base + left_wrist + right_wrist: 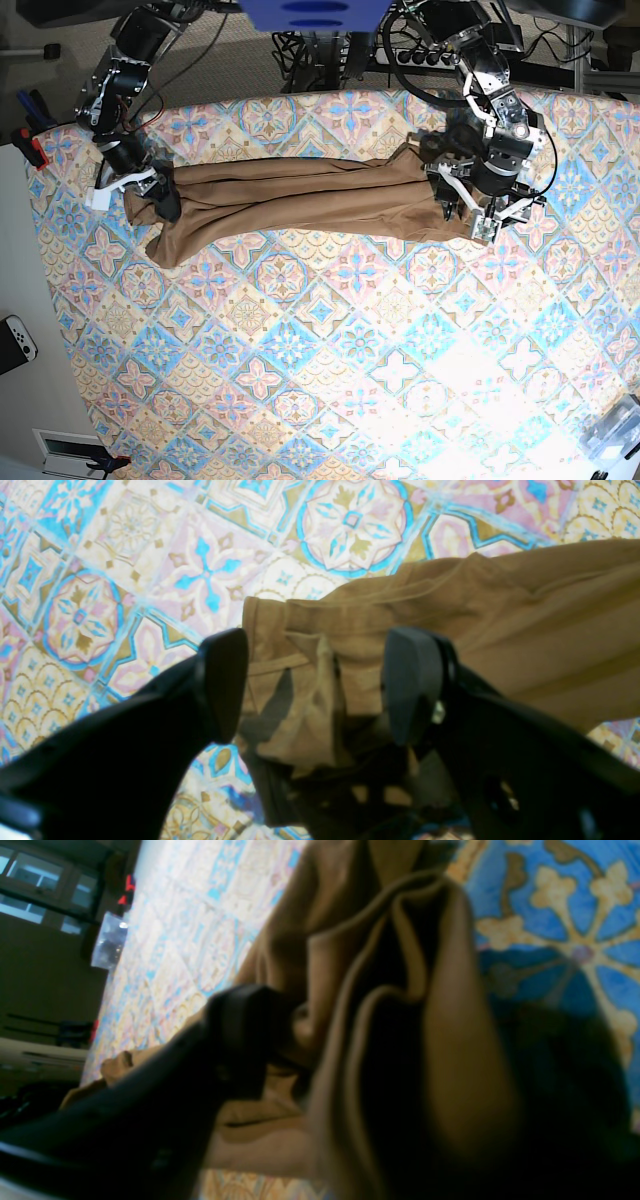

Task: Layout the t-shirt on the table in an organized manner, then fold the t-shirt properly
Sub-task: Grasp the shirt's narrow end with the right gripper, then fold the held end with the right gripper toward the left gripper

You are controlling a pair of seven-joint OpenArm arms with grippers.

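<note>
Stretching across the far part of the tabletop point(330, 330), the t-shirt point(310, 195) lies as a long tan-brown band of bunched, lengthwise folds, running from one arm to the other in the base view. The left claw point(462, 205) sits at the band's end on that view's right, and the right claw point(160, 192) sits at the opposite end, where the cloth flares and droops toward the near side. In the left wrist view the left claw point(320, 685) has its two dark fingers point(225, 680) spread apart, one on each side of a crumpled, hemmed corner of the t-shirt point(500, 630); the fabric lies below them, without the pads pressed together on it, so this claw reads as open above the cloth. Patterned tabletop point(125, 580) shows beyond that corner. In the right wrist view one dark finger point(240, 1035) presses into thick folds of the t-shirt point(450, 1040), which fill most of the view and hang over the other finger; the cloth is not yet pinched by the right claw point(300, 1050), closing on the gathered fabric just above the blue-and-cream tabletop point(560, 915).
</note>
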